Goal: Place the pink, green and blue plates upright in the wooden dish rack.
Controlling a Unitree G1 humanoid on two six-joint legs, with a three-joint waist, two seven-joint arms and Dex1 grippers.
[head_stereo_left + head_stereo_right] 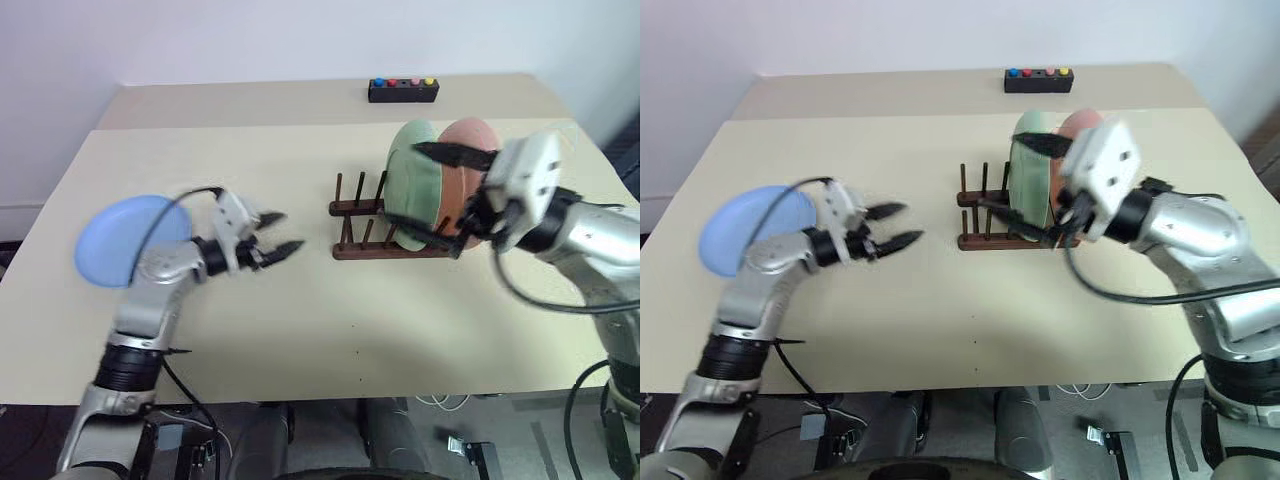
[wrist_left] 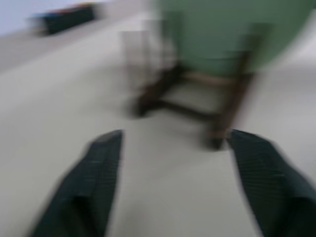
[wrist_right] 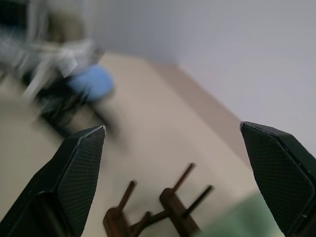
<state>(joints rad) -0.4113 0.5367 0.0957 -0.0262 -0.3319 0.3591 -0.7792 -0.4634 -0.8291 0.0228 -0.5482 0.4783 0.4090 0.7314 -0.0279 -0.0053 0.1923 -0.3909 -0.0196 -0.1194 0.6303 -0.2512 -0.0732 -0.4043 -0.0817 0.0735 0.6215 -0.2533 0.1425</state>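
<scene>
Mint green round plate [image 1: 415, 185] and salmon pink plate [image 1: 468, 150] upright in dark wooden peg rack [image 1: 365, 232]; light blue plate [image 1: 125, 240] flat on beige table [image 1: 300, 330]. Left gripper [image 1: 277, 232] fingers spread, empty; right gripper [image 1: 452, 200] fingers wide beside the plates.

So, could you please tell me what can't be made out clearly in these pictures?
- Pink plate: head views, mostly hidden behind the green plate and the right gripper.
- Dish rack: head views, its right end is covered by the plates and that gripper.
- Blue plate: head views, its near edge is covered by the left arm.
- Button box: too small to read anything.
- Left wrist view: motion blur smears the rack's pegs.
</scene>
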